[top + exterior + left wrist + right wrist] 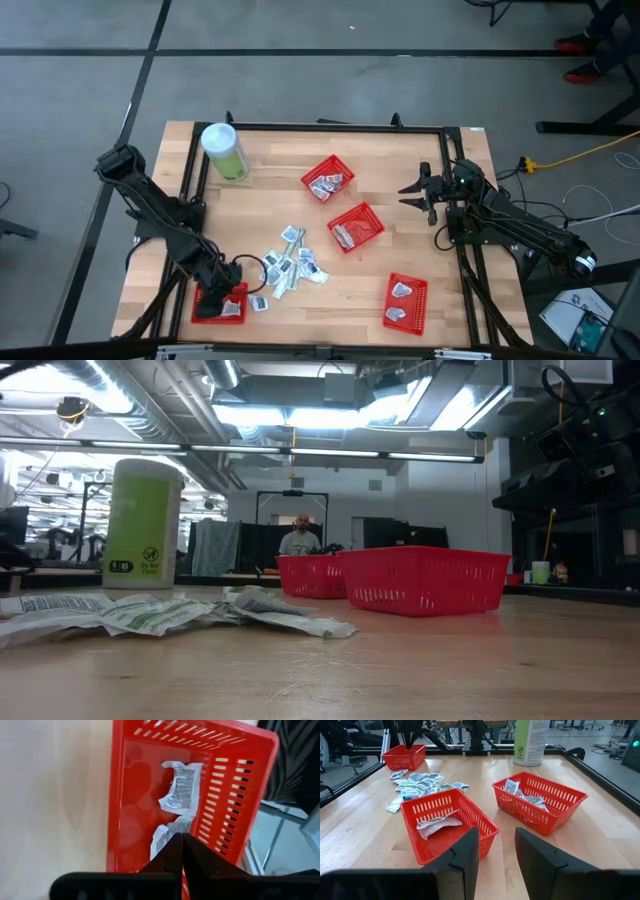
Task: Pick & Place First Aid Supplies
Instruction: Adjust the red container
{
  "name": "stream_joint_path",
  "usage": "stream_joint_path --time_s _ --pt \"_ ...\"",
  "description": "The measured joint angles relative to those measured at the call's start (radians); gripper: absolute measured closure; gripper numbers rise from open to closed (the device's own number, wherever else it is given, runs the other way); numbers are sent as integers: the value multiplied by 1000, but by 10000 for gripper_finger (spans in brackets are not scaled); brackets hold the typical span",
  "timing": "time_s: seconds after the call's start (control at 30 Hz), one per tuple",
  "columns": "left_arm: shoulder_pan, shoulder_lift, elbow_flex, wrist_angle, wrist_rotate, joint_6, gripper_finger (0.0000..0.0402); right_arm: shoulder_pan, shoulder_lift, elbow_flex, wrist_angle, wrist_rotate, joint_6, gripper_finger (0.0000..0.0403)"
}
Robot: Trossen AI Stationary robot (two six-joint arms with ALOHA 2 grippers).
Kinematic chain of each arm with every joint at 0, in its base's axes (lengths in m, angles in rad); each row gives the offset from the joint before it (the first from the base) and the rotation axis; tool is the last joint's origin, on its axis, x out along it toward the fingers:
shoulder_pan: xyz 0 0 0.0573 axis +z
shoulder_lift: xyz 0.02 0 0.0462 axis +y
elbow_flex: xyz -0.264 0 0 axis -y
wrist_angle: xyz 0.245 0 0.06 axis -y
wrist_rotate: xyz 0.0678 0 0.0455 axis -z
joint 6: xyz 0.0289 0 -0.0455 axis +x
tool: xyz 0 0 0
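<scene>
From my station I see the left arm folded low over the near left corner of the bench [330, 290], its left end effector [222, 290] pointed down into a red mesh basket [150, 795]. In its wrist view the two dark fingers [170, 852] are pinched together to a point with nothing between them that I can make out; their tips sit just above a crinkled white packet with printed lines [182, 787] lying on the basket's smooth floor, and a second packet lies right by the tips.

The right arm waits at the far right edge of the bench, elbow trailing off the side, with the right end effector [418, 192] aimed across the wood. Its blocky dark fingers [465, 852] stand apart with a clear gap and hold nothing.

The remaining first aid supplies [290, 262] lie as a loose heap of flat, wrinkled white-grey wrappers, some with green print, on the pale wooden planks near the bench's middle front. Three more slotted red plastic baskets each hold a few packets. A tall pale-green canister with a white lid [224, 152] stands upright at the far left.
</scene>
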Motion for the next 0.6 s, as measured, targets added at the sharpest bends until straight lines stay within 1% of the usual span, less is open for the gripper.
stream_joint_path --time_s 0.1,0.33,0.5,0.6 --pt "1 1 -32 23 -13 10 399 0 0 0 0 0 0 276" --pt "24 1 -46 -30 -115 105 400 0 0 0 0 0 0 276" --pt "69 1 -46 -44 -198 170 400 0 0 0 0 0 0 276" --pt "106 1 -46 -43 -227 209 400 0 0 0 0 0 0 276"
